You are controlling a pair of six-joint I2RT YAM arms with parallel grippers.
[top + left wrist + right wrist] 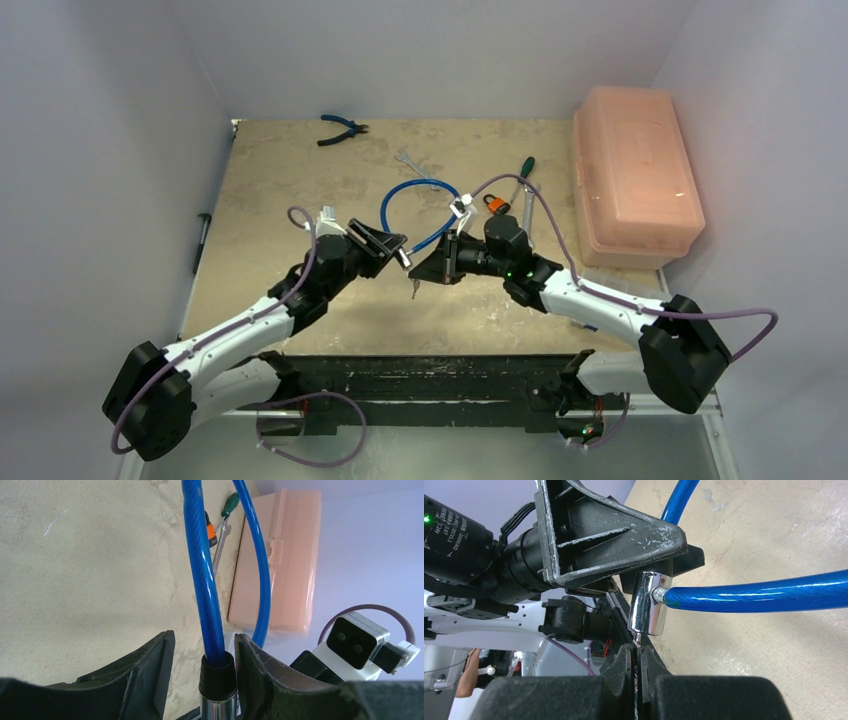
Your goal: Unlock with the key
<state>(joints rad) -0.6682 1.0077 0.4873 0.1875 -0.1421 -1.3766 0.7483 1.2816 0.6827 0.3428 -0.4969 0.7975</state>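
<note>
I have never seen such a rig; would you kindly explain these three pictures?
Two robot arms are bolted to a table. One picture looks down from above; the others come from a camera on each wrist. On the table lie pliers, a wrench, a screwdriver, an orange padlock and a pink box. The left pincer straddles the end of a blue cable lock, a gap showing on one side. The right pincer is shut on a key, at the lock's chrome head.
</note>
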